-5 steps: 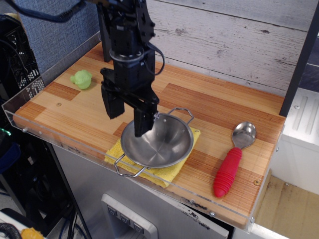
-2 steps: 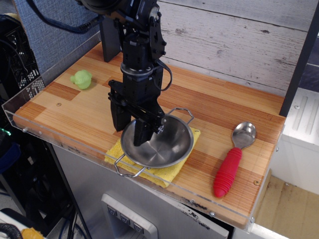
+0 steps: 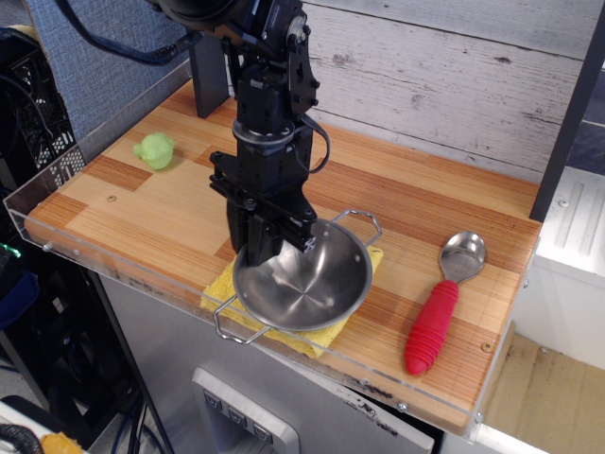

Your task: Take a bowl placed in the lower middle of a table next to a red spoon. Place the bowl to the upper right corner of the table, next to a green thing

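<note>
I have the bowl's rim pinched.

My jaws (image 3: pixel 262 241) are closed on the far-left rim of the bowl (image 3: pixel 302 276), which sits tilted over the yellow cloth (image 3: pixel 326 332) at the counter's (image 3: pixel 397 203) front edge. The red spoon (image 3: pixel 440 307) lies to its right, apart. The green thing (image 3: pixel 154 149) rests well away, far left.

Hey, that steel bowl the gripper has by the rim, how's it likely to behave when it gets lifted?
The bowl looks thin and polished, so probably light but slippery between the gripper fingers. Held at one edge only, it will likely tilt or swing. It seems rigid; the yellow cloth under it should stay behind.
</note>
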You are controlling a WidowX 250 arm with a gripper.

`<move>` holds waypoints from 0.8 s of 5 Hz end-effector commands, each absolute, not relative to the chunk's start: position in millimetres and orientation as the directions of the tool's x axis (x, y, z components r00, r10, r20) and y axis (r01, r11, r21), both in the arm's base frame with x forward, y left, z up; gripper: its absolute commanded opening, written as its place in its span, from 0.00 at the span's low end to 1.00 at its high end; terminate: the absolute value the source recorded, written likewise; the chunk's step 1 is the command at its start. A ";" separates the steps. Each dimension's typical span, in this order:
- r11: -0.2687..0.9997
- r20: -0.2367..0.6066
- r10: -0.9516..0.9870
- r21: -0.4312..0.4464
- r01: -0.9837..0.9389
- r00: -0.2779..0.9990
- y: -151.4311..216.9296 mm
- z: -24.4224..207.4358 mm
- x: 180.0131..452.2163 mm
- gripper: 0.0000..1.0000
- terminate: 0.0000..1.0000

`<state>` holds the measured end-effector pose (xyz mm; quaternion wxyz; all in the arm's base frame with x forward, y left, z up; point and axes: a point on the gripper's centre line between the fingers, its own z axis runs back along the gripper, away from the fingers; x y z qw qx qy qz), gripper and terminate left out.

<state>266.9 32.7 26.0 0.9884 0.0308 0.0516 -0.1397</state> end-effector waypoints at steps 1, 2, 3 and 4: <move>0.947 -0.060 -0.317 0.028 0.319 0.946 21.7 38.6 270.8 0.00 0.00; 0.910 0.056 -0.403 -0.079 0.406 0.913 0.2 70.2 276.0 0.00 0.00; 0.868 0.177 -0.437 -0.174 0.465 0.882 -8.9 112.5 281.4 0.00 0.00; 0.835 0.258 -0.431 -0.249 0.491 0.865 -4.5 143.8 288.9 0.00 0.00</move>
